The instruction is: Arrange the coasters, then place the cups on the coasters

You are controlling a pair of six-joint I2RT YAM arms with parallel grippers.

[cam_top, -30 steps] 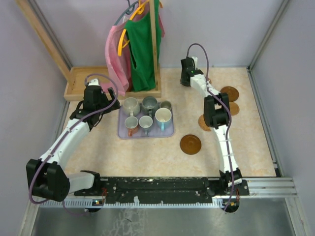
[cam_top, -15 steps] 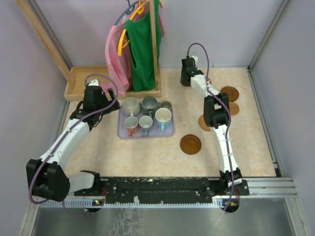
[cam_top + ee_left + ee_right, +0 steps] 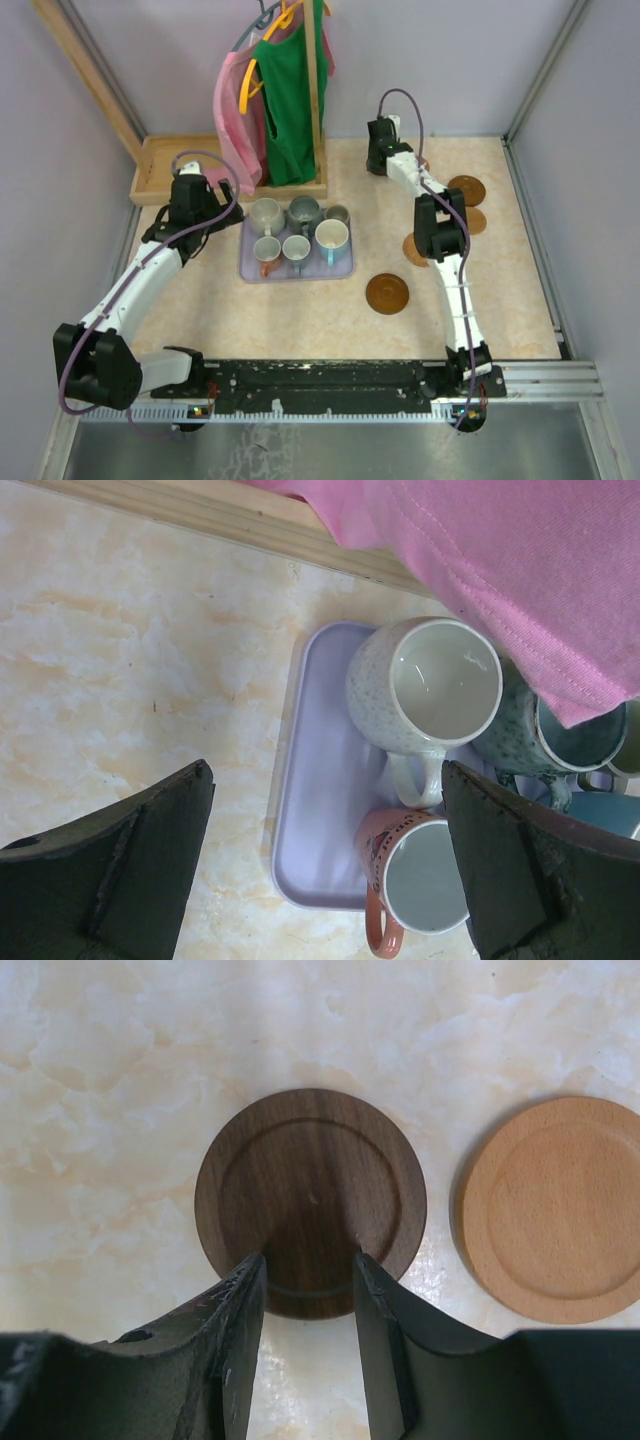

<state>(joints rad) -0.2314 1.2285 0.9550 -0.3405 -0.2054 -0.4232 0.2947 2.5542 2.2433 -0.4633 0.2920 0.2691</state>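
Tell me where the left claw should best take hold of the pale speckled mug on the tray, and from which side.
Likely the rim wall facing the bare tray, coming from above. The speckled mug stands upright with open mouth; its handle and neighbouring mugs crowd two other sides.

Right gripper: is drawing its jaws very slightly closer together over the near edge of the dark coaster.
Right arm: is shifting only a trace at its wrist, hardly visible from above.

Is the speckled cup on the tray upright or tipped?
Upright: the cup shows its round mouth from above and stands on the tray.
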